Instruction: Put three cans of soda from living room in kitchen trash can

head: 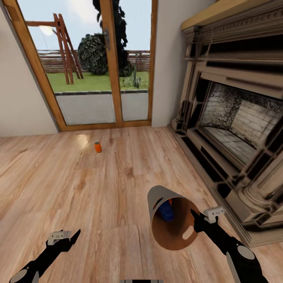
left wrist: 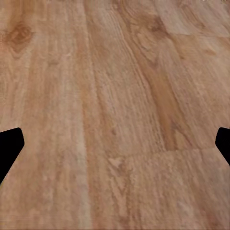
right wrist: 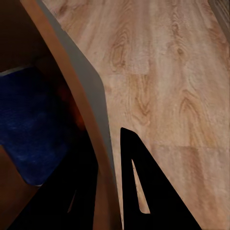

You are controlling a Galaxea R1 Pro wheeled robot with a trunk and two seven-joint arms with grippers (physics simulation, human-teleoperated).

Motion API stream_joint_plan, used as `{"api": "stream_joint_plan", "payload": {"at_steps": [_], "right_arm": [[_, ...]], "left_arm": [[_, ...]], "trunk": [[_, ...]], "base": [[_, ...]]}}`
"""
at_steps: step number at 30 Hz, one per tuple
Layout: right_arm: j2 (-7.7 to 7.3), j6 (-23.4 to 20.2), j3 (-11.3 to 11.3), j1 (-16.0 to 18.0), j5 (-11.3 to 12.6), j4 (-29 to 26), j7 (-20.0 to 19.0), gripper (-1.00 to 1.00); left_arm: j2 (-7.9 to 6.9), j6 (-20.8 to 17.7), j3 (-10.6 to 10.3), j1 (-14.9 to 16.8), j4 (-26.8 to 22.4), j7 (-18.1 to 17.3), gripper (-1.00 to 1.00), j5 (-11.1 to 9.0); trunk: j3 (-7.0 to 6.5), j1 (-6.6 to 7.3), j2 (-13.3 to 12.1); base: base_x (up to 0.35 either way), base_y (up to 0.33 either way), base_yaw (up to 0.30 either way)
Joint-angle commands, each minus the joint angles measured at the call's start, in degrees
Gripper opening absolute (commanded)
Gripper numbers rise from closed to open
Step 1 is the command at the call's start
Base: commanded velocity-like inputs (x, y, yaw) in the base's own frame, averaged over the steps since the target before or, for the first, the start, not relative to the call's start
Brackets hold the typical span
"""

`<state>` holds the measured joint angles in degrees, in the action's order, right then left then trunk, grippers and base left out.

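Note:
The tash can (head: 159,198) hangs tilted above the plank floor, its coppery inside facing me. My right gripper (head: 197,222) is shut on its rim; in the right wrist view one finger (right wrist: 141,191) lies outside the pale wall (right wrist: 88,91) and the other inside. A blue can of soda (head: 166,211) lies inside the bin, also seen as a blue can (right wrist: 28,124) close up, with an orange-red patch (right wrist: 76,117) beside it. An orange can of soda (head: 98,147) stands upright on the floor near the glass doors. My left gripper (head: 72,237) is low at the left, open and holding nothing.
The ornate fireplace (head: 236,118) runs along the right side, its plinth close to the right arm. Wood-framed glass doors (head: 112,63) close the far wall. Warm plank floor (head: 78,196) spreads between me and the orange can.

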<state>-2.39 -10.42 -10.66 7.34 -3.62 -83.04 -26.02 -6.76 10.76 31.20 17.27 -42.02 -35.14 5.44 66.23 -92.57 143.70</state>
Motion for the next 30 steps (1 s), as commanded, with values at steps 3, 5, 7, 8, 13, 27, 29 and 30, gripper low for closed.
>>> {"api": "stream_joint_plan", "payload": {"at_steps": [3,5,7,8,13,27,29,30], "right_arm": [[0.46,0.0,1.0,0.0,0.6,1.0,0.0,-1.00],[0.92,0.0,1.8,-0.1,0.4,1.4,0.0,-1.00],[1.01,0.0,1.7,-0.2,0.3,1.5,0.1,-1.00],[0.95,0.0,1.6,-0.2,0.4,1.5,0.1,-1.00],[0.84,0.1,-7.3,-0.5,0.8,0.6,-0.7,-1.00],[1.18,0.2,-18.0,-0.7,1.9,0.7,-1.2,-1.00],[1.20,0.2,-18.1,-0.7,1.9,2.4,-1.2,-1.00],[1.18,0.3,-18.2,-0.7,1.9,3.5,-1.2,-1.00]], "left_arm": [[0.00,-0.1,0.0,0.0,0.0,0.0,1.00,0.0],[-0.01,-0.1,0.0,0.0,0.0,0.0,1.00,0.0],[-0.01,-0.1,0.0,0.0,0.0,-0.2,1.00,-0.2],[-0.01,-0.1,0.0,0.0,0.0,-0.2,1.00,-0.2],[-0.01,0.0,0.0,0.0,-0.1,-0.2,1.00,-0.3],[0.08,0.1,0.0,0.0,-0.1,-0.2,1.00,-0.5],[0.08,0.2,0.0,0.0,-0.1,-0.3,1.00,-0.5],[0.08,0.2,0.0,0.0,-0.1,-0.3,1.00,-0.5]], "trunk": [[-0.01,0.01,0.0],[-0.01,0.01,0.0],[-0.01,0.01,0.0],[-0.01,0.01,0.0],[-0.01,0.01,0.0],[-0.01,0.01,0.0],[-0.01,0.01,0.0],[-0.01,0.01,0.0]], "base": [[0.293,0.130,0.000],[0.293,0.139,0.000],[0.293,0.143,0.000],[0.293,0.144,0.000],[0.294,0.146,0.000],[0.294,0.146,0.000],[0.293,0.144,0.000],[0.290,0.133,0.000]]}}
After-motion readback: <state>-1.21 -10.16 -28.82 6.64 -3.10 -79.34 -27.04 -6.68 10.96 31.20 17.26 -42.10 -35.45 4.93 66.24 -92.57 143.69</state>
